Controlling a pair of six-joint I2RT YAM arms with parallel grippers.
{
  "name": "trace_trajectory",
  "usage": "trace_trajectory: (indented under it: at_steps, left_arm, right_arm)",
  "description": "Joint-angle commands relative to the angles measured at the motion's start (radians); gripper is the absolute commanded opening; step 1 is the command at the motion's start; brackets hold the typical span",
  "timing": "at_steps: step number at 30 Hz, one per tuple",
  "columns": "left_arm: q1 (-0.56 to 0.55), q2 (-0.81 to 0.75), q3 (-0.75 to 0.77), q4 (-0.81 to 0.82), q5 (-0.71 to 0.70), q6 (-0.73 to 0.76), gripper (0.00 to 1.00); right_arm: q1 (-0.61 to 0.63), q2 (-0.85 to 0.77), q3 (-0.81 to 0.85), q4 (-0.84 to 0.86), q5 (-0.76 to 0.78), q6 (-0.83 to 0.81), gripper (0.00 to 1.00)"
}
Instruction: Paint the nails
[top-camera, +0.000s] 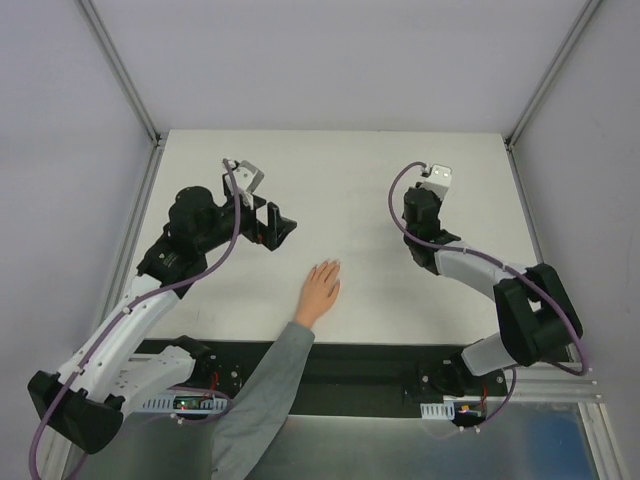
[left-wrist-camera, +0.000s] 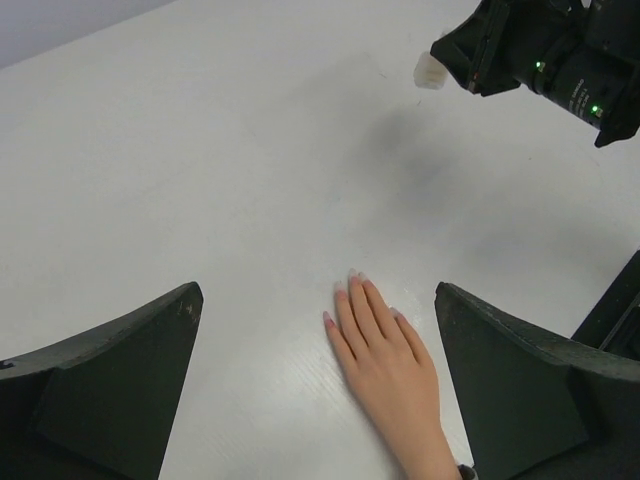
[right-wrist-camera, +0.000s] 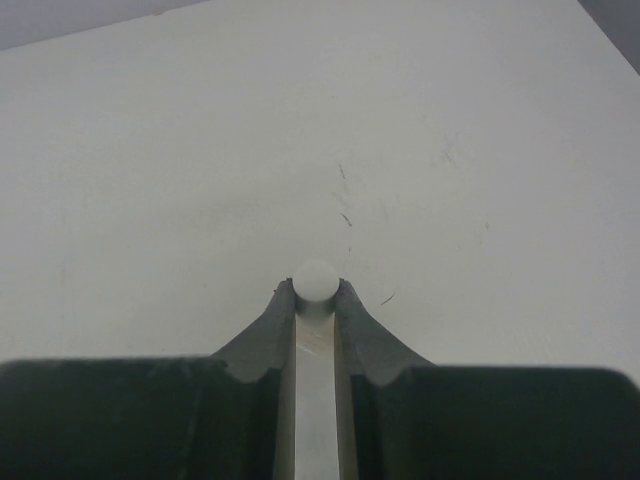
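A pale peach hand (top-camera: 319, 292) with a grey sleeve (top-camera: 265, 385) lies palm down on the white table (top-camera: 350, 180), fingers pointing away from the arm bases. The nails (left-wrist-camera: 352, 276) tip its fingers and look pinkish in the left wrist view; the same hand (left-wrist-camera: 392, 372) fills that view's lower middle. My left gripper (top-camera: 283, 230) (left-wrist-camera: 315, 292) hangs open above the table, just beyond and left of the fingertips, holding nothing. My right gripper (top-camera: 413, 203) (right-wrist-camera: 316, 292) is shut on a small whitish bottle (right-wrist-camera: 316, 283) (left-wrist-camera: 428, 72), off to the right of the hand.
Metal frame rails (top-camera: 140, 215) run along the table's left and right edges, with grey walls behind. A dark base plate (top-camera: 360, 380) lies at the near edge, crossed by the sleeve. Faint scratches (right-wrist-camera: 345, 218) mark the tabletop ahead of the right gripper.
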Motion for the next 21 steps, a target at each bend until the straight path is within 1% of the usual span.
trace_trajectory:
  at_steps: [1, 3, 8, 12, 13, 18, 21]
  left_arm:
    - [0.007, 0.061, 0.01, 0.074, 0.0, 0.021, 0.99]
    - [0.007, 0.072, -0.013, 0.093, -0.012, 0.032, 0.99]
    - [0.007, 0.073, -0.044, 0.103, -0.021, 0.032, 0.97]
    - [0.007, 0.059, -0.056, 0.103, -0.032, 0.038, 0.96]
    - [0.007, 0.053, -0.058, 0.103, -0.035, 0.041, 0.96]
    - [0.007, 0.038, -0.076, 0.103, -0.046, 0.046, 0.96]
    - [0.007, 0.026, -0.084, 0.103, -0.056, 0.046, 0.96]
  right_arm:
    - [-0.056, 0.05, 0.001, 0.154, -0.06, 0.054, 0.01]
    - [-0.066, 0.082, 0.012, 0.151, -0.077, 0.041, 0.0]
    - [-0.069, 0.147, 0.093, 0.058, -0.067, 0.031, 0.01]
    - [-0.069, 0.203, 0.157, -0.014, -0.081, 0.066, 0.01]
    - [-0.067, 0.211, 0.176, -0.06, -0.087, 0.071, 0.01]
    - [-0.067, 0.263, 0.237, -0.132, -0.1, 0.087, 0.01]
    - [-0.069, 0.288, 0.256, -0.166, -0.11, 0.085, 0.03]
